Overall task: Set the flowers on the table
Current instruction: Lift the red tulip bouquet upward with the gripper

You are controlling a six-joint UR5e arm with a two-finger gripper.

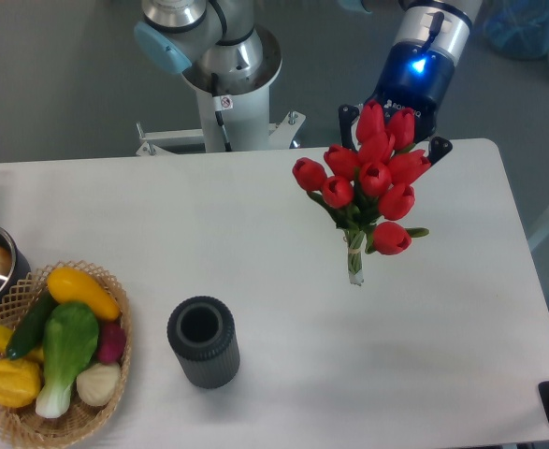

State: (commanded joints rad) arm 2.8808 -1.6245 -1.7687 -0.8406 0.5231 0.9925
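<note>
Flowers (371, 178) hung stems-down over the table's (255, 234) far right part, buds bunched up against my gripper (394, 131). I couldn't tell how wide the jaws stood, since the blooms hid them. Farther from me sat a dark vase (203, 341) and a basket (31, 426) of vegetables.

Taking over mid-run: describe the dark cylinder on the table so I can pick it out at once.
On the white table, look at the edge farthest from me, just right of the wicker basket of vegetables. The dark ribbed cylinder stands upright there, its open top showing. It is the only dark grey thing there.
</note>
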